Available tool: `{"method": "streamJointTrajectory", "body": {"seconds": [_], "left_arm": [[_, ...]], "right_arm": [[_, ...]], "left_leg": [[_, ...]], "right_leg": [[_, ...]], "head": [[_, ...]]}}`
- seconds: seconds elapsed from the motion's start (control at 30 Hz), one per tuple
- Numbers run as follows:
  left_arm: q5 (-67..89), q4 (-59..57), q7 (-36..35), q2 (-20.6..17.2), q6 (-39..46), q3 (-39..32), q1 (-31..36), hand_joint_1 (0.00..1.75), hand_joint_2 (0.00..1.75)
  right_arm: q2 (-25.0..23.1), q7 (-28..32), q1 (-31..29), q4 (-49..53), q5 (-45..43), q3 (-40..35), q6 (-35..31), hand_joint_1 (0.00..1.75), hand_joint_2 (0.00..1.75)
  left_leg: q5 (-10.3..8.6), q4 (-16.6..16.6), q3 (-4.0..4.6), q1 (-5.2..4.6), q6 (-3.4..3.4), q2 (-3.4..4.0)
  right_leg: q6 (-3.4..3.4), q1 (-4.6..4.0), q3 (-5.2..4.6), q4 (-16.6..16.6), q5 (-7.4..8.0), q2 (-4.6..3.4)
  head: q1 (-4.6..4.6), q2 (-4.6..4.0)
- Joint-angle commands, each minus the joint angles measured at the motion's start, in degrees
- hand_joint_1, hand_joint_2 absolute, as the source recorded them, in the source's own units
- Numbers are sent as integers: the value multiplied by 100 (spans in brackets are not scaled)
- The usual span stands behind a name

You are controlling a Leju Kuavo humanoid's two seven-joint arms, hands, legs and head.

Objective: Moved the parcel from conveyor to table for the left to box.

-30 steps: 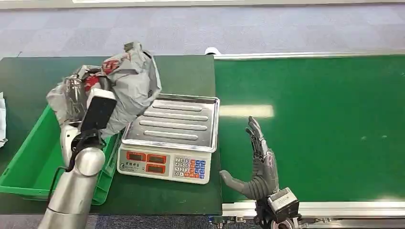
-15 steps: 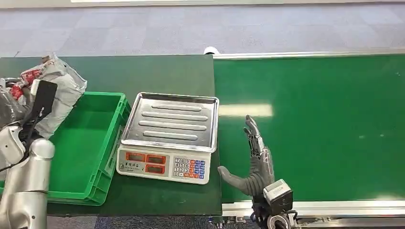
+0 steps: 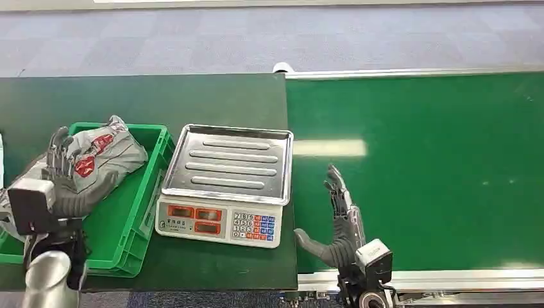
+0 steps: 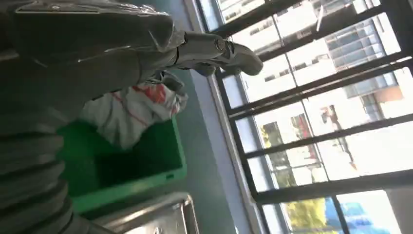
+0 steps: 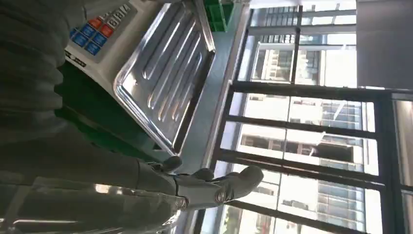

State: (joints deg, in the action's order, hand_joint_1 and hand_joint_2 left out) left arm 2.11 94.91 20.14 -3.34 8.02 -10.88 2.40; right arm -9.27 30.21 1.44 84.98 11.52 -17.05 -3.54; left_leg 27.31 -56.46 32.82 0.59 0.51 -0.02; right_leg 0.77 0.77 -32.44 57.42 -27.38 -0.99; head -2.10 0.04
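The parcel (image 3: 106, 154), a crumpled grey plastic bag with red print, lies in the far left part of the green crate (image 3: 138, 212) on the dark table. My left hand (image 3: 61, 176) is at the parcel's near-left side, fingers upright and spread, thumb stretched out below the bag. From the left wrist, the parcel (image 4: 134, 109) lies down in the crate (image 4: 131, 187), beyond my hand (image 4: 146, 48) with its thumb straight. My right hand (image 3: 343, 224) stands open on edge over the green conveyor belt (image 3: 436, 173) near its front rail, holding nothing; the right wrist view has the same hand (image 5: 160, 190) with fingers extended.
A weighing scale (image 3: 221, 221) with a bare steel pan (image 3: 231, 163) stands between crate and conveyor; the pan (image 5: 165, 73) lies close to my right hand. The dark table (image 3: 160, 96) runs behind the crate. A white object (image 3: 1, 160) shows at the left edge.
My left arm swung left from above the scale's edge, then lowered the parcel into the crate. The right hand stayed put, sinking slightly.
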Motion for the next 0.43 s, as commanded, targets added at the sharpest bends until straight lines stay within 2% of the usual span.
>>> {"method": "streamJointTrajectory", "body": {"seconds": [0.03,0.1,0.13,0.17,0.3,0.43], "left_arm": [[-585,898,838,512,-98,1214,-1501,0,175],[-371,587,964,514,-72,1537,-1367,0,175],[-834,458,1085,545,-345,1709,-1304,0,175],[-461,307,1178,521,-349,2036,-1204,0,175],[73,272,1425,861,-108,2856,-1013,0,175],[155,448,1592,901,95,3246,-1041,0,175]], "right_arm": [[-9,-192,-133,-717,-134,172,569,0,175],[36,-326,-141,-618,-330,261,734,0,175],[89,-398,-185,-593,-347,276,850,0,175],[134,-458,-242,-554,-412,348,927,0,175],[339,-658,-245,-272,-644,624,1204,0,175],[582,-628,32,103,-437,753,1014,0,175]], "left_leg": [[6,16,-32,-1,-7,9],[-2,9,-14,-1,-6,-13],[-4,10,-15,0,-7,-19],[-5,9,-11,-1,-6,-22],[-8,5,-8,-4,-10,-48],[-4,2,-16,-2,-13,-54]], "right_leg": [[-2,-2,32,-20,-1,0],[-1,0,20,-13,-3,19],[-2,-1,24,-15,-3,27],[-1,-1,19,-13,-3,28],[2,3,24,-12,-2,45],[3,1,38,-13,-5,48]], "head": [[0,0],[-4,0],[0,0],[0,0],[0,0],[0,0]]}}
